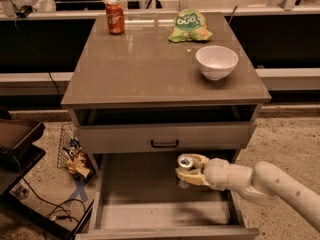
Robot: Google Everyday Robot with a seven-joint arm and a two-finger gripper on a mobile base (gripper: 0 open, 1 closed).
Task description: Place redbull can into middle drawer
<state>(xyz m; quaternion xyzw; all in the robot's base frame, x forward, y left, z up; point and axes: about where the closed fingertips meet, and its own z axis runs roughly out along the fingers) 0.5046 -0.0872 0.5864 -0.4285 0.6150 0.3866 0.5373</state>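
Note:
The redbull can (185, 163) is a slim silver can with a pull-tab top, held upright in my gripper (189, 170). The gripper is shut on it and reaches in from the right on a white arm (260, 181). The can hangs over the floor of the open drawer (150, 191), right of its centre and a little above the floor. The drawer is a wide shallow grey box pulled out at the bottom of the cabinet, with nothing else in it.
The closed drawer front with a black handle (164, 144) is just above the can. On the cabinet top (145, 69) stand a red soda can (115, 17), a green chip bag (189, 26) and a white bowl (216, 62). Clutter and cables (72, 156) lie on the floor to the left.

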